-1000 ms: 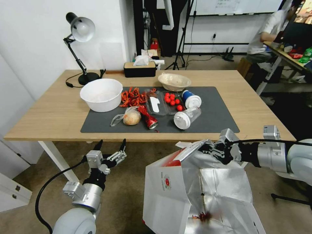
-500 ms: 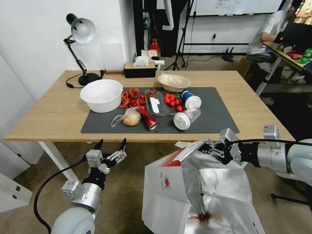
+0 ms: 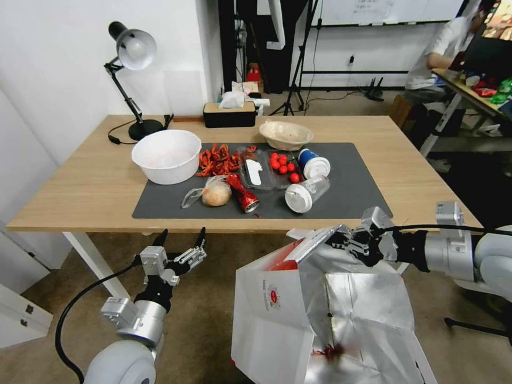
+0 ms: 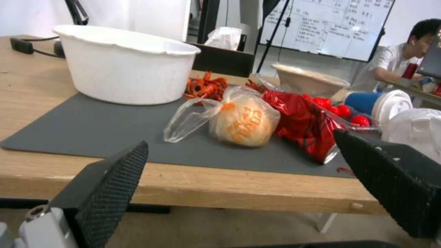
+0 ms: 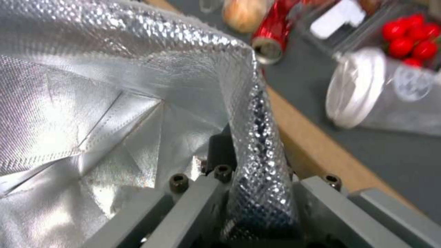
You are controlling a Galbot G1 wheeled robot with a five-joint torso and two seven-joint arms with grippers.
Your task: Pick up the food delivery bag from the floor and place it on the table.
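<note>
The food delivery bag (image 3: 272, 325) hangs open in front of the table's near edge, with its white face, round red logo and silver foil lining (image 5: 115, 86) showing. My right gripper (image 3: 341, 241) is shut on the bag's upper foil rim (image 5: 259, 137), which is pinched between the fingers. The bag's lower end runs out of the head view, so I cannot tell whether it touches the floor (image 3: 213, 320). The light-wood table (image 3: 80, 192) carries a dark grey mat (image 3: 352, 192). My left gripper (image 3: 181, 240) stands open with nothing in it, below the table's front edge, its fingers (image 4: 110, 179) wide apart.
On the mat lie a white bowl (image 3: 166, 154), crayfish shells (image 3: 217, 159), a bread roll in a clear bag (image 3: 215, 194), a red can (image 3: 242, 193), tomatoes (image 3: 282, 162) and two lidded cups (image 3: 306, 193). A lamp (image 3: 133, 50) and tissue box (image 3: 229, 113) stand behind. A white table leg (image 3: 96, 266) is near my left arm.
My right gripper has risen slightly, drawing the bag's rim up with it. The left arm has not moved.
</note>
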